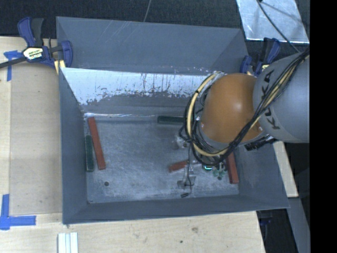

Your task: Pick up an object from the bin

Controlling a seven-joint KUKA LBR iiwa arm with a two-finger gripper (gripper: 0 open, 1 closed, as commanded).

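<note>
My gripper [187, 181] hangs low over the bin's front right part, close to the floor. A small red-brown piece [177, 167] lies just to its upper left, touching or nearly touching it. To the right, a red-brown stick [233, 168] lies along the bin's right wall, with a small green thing [218, 172] beside it, partly hidden under the arm. A dark green bar [170, 119] lies at the back of the floor, behind the gripper.
Along the left wall lie a long red-brown stick [96, 143] and a dark green stick [89, 153], side by side. A small dark speck [107, 183] sits near the front left. The arm's orange cover and cables hide the back right floor.
</note>
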